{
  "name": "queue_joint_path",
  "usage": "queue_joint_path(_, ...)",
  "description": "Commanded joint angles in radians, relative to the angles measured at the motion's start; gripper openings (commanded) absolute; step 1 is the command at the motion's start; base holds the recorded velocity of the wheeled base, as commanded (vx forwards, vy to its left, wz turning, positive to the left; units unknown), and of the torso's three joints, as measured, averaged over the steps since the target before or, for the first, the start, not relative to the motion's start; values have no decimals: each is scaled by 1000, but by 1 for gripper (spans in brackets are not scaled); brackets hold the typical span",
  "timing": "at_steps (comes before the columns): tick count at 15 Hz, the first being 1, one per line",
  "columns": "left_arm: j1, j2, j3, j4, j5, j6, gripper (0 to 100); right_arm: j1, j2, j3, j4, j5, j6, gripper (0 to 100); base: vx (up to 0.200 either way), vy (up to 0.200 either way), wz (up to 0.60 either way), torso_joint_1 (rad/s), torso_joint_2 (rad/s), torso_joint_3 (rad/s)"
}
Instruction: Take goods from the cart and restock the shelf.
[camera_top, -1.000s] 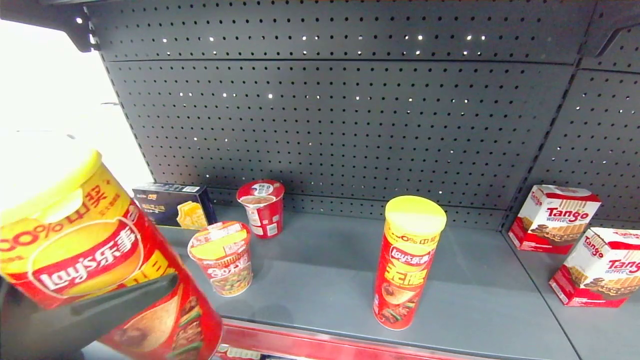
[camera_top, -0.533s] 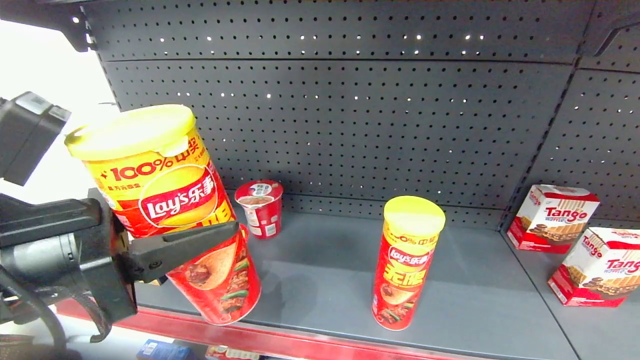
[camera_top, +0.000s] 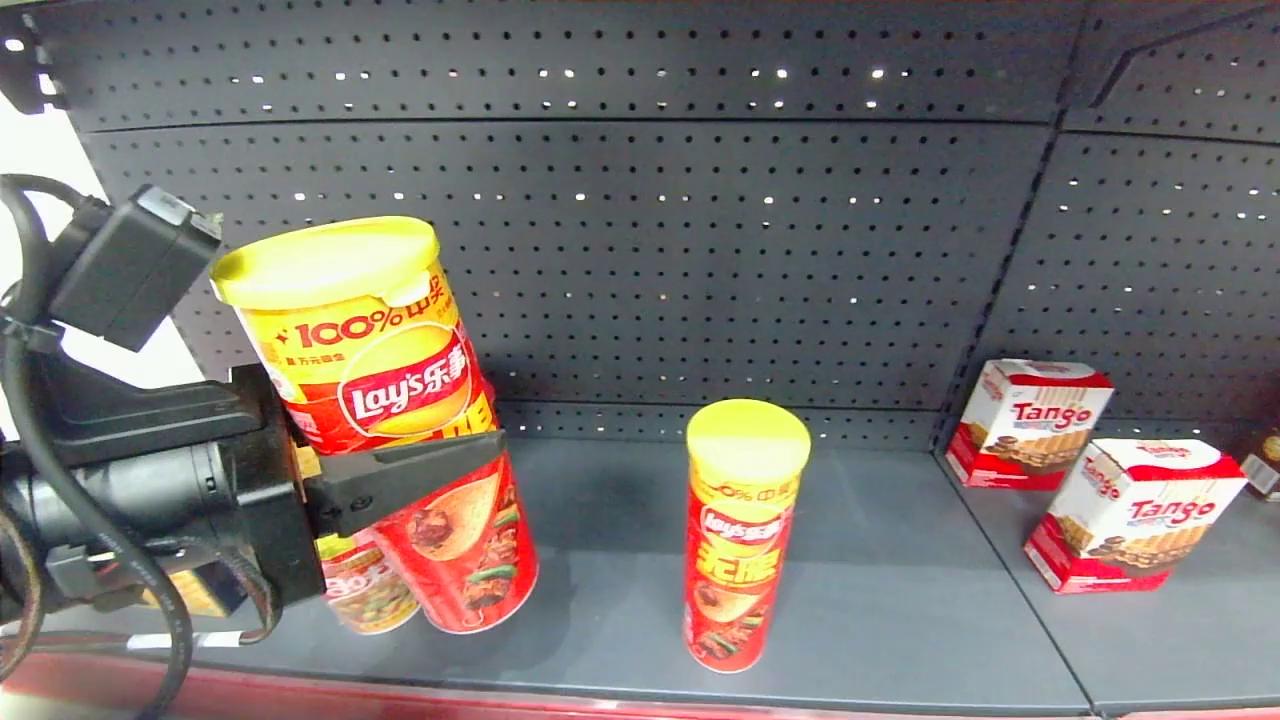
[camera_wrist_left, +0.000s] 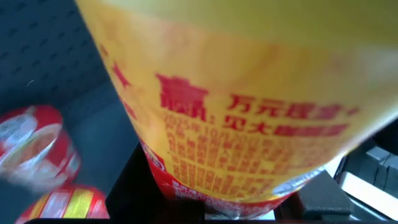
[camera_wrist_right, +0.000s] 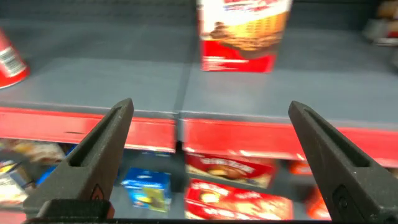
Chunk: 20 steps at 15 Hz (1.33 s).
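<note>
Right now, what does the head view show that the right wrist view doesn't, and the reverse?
Head view: the left gripper clamped on a tilted chips can at the left of the grey shelf, a cup of noodles partly hidden by it, and a second chips can standing upright mid-shelf. Right wrist view: the right gripper, fingers open and empty, in front of the red shelf edge, with packaged goods on the level below. Both: that shelf and a wafer box.
</note>
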Motion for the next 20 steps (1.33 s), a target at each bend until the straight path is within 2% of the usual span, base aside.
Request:
queue_joint_path(1, 0, 6, 0, 1, -1, 0, 0, 1, 1, 0, 3, 0, 0, 100, 0, 0, 0, 0, 0, 0)
queue_joint_path(7, 5, 14, -3, 1, -1, 0, 0, 1, 1, 2, 1, -1, 0, 100, 0, 0, 0, 0, 0, 0)
queue_joint_path(9, 13, 51, -39, -2, 1, -6, 0, 1, 1, 2, 1, -1, 0, 100, 0, 0, 0, 0, 0, 0)
queue_joint_path(13, 13, 132, -60, -103, -1, -35, 0, 1, 1, 2, 1, -1, 0, 100, 0, 0, 0, 0, 0, 0)
queue_joint_path(16, 14, 178, -83, -111, -4, -35, 0, 1, 1, 2, 1, -1, 0, 100, 0, 0, 0, 0, 0, 0)
queue_joint_path(17, 14, 200, -92, -115, -25, -34, 0, 1, 1, 2, 1, -1, 0, 100, 0, 0, 0, 0, 0, 0)
queue_joint_path(19, 34, 240, -80, -190, -79, -35, 0, 1, 1, 2, 1, -1, 0, 100, 0, 0, 0, 0, 0, 0)
queue_joint_path(20, 34, 243, -80, -195, -82, -35, 0, 1, 1, 2, 1, -1, 0, 100, 0, 0, 0, 0, 0, 0)
